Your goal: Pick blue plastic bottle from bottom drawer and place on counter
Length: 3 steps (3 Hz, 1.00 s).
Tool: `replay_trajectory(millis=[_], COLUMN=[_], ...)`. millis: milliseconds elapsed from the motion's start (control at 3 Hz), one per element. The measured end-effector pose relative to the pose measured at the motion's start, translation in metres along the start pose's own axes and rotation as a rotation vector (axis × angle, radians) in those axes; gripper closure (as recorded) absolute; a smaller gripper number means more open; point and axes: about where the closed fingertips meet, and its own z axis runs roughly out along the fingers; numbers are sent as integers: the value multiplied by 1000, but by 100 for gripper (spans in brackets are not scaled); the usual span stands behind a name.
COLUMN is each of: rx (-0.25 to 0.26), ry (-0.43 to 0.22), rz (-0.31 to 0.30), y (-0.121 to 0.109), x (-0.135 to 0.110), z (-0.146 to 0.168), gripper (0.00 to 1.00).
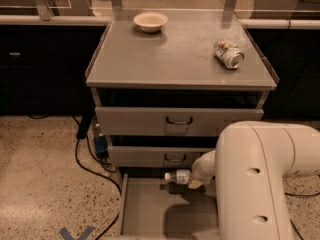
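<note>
The blue plastic bottle (178, 176) lies on its side with its white cap pointing left, held a little above the floor of the open bottom drawer (147, 209), where it casts a shadow. My gripper (190, 179) is at the bottle's right end, just below the middle drawer front, and is shut on the bottle. My big white arm (255, 184) hides most of the gripper and the drawer's right side. The grey counter (175, 59) is the cabinet top above.
On the counter stand a cream bowl (150, 21) at the back left and a crushed silver can (229, 53) at the right. Two shut drawers (179, 120) sit above the open one. Black cables (87, 159) and a blue tape cross (75, 232) lie on the speckled floor at the left.
</note>
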Motion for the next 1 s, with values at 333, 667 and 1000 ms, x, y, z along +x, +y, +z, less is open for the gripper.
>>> replay_trajectory(millis=[333, 667, 1000], rx=[44, 121, 150], ry=[22, 69, 110], rz=[3, 2, -8], y=[-9, -29, -27], x=[-3, -6, -14], z=[-27, -88, -134], gripper=[100, 100, 100])
